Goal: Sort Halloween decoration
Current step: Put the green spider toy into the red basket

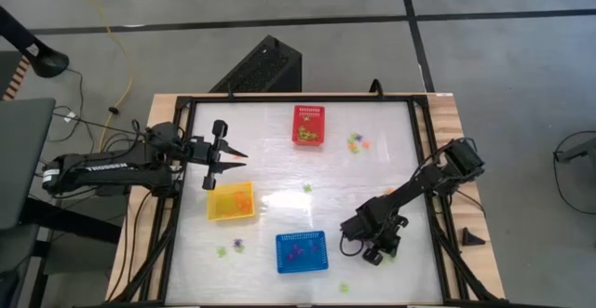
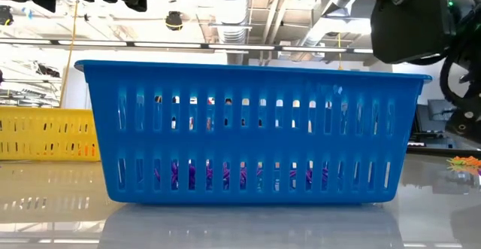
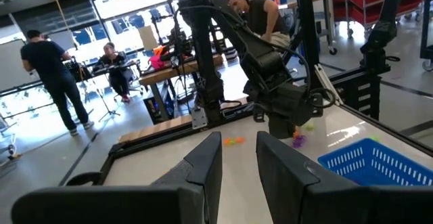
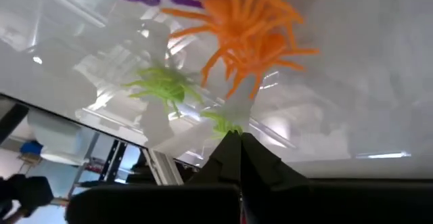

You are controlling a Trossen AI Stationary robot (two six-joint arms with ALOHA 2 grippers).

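Right gripper (image 4: 233,137) pinches a light green spider (image 4: 220,121) on the desk (image 1: 372,187), left gripper (image 1: 226,156) waits slightly open just behind the yellow basket (image 1: 230,202); baskets partly filled, several trinkets (image 1: 357,142) remain loose.

the red perforated plastic basket (image 1: 309,125) sits at the table's far middle, the yellow perforated plastic basket (image 1: 230,201) nearer and to its left, the blue perforated plastic basket (image 1: 301,252) nearest, between the two arms. the left gripper (image 1: 235,156) hangs just behind the yellow basket. the right gripper (image 1: 375,255) is down right of the blue basket, among small plastic spider trinkets (image 4: 254,31).
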